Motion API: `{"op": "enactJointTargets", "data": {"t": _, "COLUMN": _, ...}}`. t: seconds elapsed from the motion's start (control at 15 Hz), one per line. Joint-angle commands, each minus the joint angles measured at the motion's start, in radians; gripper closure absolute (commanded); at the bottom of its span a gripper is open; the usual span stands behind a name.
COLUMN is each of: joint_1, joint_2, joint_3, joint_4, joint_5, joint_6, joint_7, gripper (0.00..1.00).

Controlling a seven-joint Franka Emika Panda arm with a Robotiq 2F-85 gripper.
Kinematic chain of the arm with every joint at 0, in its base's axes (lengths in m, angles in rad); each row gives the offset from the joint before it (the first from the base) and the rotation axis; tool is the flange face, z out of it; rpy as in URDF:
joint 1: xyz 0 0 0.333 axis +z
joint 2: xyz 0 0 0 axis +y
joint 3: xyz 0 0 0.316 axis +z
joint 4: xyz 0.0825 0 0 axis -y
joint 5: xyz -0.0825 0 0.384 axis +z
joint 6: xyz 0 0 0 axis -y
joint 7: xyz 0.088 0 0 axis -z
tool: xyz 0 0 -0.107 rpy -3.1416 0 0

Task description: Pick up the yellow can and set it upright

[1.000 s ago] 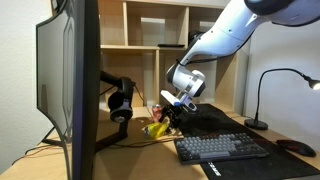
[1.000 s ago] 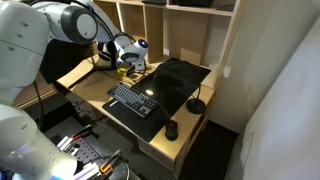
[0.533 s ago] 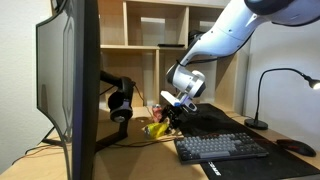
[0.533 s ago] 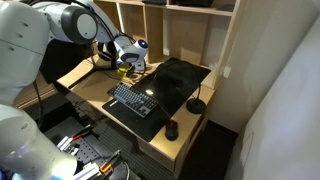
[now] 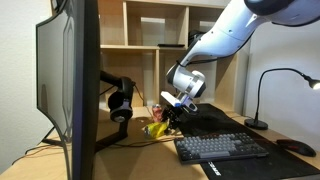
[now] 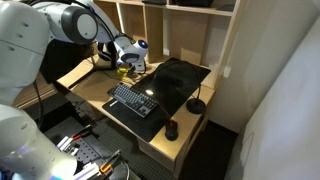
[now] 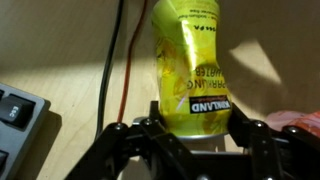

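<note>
The yellow can (image 7: 190,65) fills the middle of the wrist view, lying on its side on the wooden desk, with its end between my fingers. My gripper (image 7: 192,128) is shut on the yellow can, one dark finger pressed on each side. In an exterior view the yellow can (image 5: 156,129) lies on the desk left of the keyboard, and my gripper (image 5: 172,113) reaches down to it. From the higher exterior view, the yellow can (image 6: 124,70) shows as a small yellow patch under my gripper (image 6: 128,65).
A black keyboard (image 5: 222,147) lies on a dark mat (image 6: 176,83). A monitor (image 5: 72,85) stands close in front; headphones (image 5: 120,104) hang behind it. A desk lamp (image 5: 262,100) and mouse (image 6: 171,129) sit farther off. Cables (image 7: 112,60) run beside the can. A red-and-white can (image 5: 163,108) stands behind.
The arm and the can stay in place in both exterior views. My gripper has closed on the can between the earlier frames and now.
</note>
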Motion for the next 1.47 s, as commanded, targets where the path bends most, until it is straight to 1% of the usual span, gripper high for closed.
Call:
{"op": "enactJointTargets", "data": {"t": 0.0, "joint_1": 0.0, "joint_2": -0.02, "joint_3": -0.012, "joint_4": -0.025, "joint_5": -0.049, "joint_6": 0.0, "joint_7": 0.017, "gripper": 0.59}}
{"op": "enactJointTargets", "data": {"t": 0.2, "joint_1": 0.019, "joint_2": -0.108, "joint_3": -0.045, "joint_4": -0.076, "joint_5": -0.143, "joint_6": 0.015, "joint_7": 0.017, "gripper": 0.59}}
{"op": "enactJointTargets", "data": {"t": 0.33, "joint_1": 0.032, "joint_2": -0.189, "joint_3": -0.065, "joint_4": -0.123, "joint_5": -0.24, "joint_6": 0.035, "joint_7": 0.012, "gripper": 0.59}}
{"op": "enactJointTargets", "data": {"t": 0.53, "joint_1": 0.04, "joint_2": -0.321, "joint_3": -0.069, "joint_4": -0.209, "joint_5": -0.387, "joint_6": 0.082, "joint_7": 0.003, "gripper": 0.59}}
{"op": "enactJointTargets", "data": {"t": 0.73, "joint_1": 0.058, "joint_2": -0.452, "joint_3": -0.063, "joint_4": -0.325, "joint_5": -0.503, "joint_6": 0.19, "joint_7": -0.01, "gripper": 0.59}}
{"op": "enactJointTargets", "data": {"t": 0.87, "joint_1": 0.067, "joint_2": -0.508, "joint_3": -0.068, "joint_4": -0.39, "joint_5": -0.565, "joint_6": 0.316, "joint_7": 0.001, "gripper": 0.59}}
{"op": "enactJointTargets", "data": {"t": 0.93, "joint_1": 0.036, "joint_2": -0.43, "joint_3": -0.038, "joint_4": -0.276, "joint_5": -0.532, "joint_6": 0.217, "joint_7": 0.011, "gripper": 0.34}}
{"op": "enactJointTargets", "data": {"t": 1.0, "joint_1": 0.041, "joint_2": -0.459, "joint_3": -0.039, "joint_4": -0.31, "joint_5": -0.549, "joint_6": 0.259, "joint_7": 0.011, "gripper": 0.34}}
{"op": "enactJointTargets", "data": {"t": 1.13, "joint_1": 0.042, "joint_2": -0.488, "joint_3": -0.04, "joint_4": -0.348, "joint_5": -0.559, "joint_6": 0.285, "joint_7": 0.011, "gripper": 0.34}}
{"op": "enactJointTargets", "data": {"t": 1.2, "joint_1": 0.051, "joint_2": -0.477, "joint_3": -0.048, "joint_4": -0.36, "joint_5": -0.575, "joint_6": 0.336, "joint_7": 0.011, "gripper": 0.59}}
{"op": "enactJointTargets", "data": {"t": 1.4, "joint_1": 0.076, "joint_2": -0.483, "joint_3": -0.041, "joint_4": -0.45, "joint_5": -0.642, "joint_6": 0.509, "joint_7": -0.067, "gripper": 0.59}}
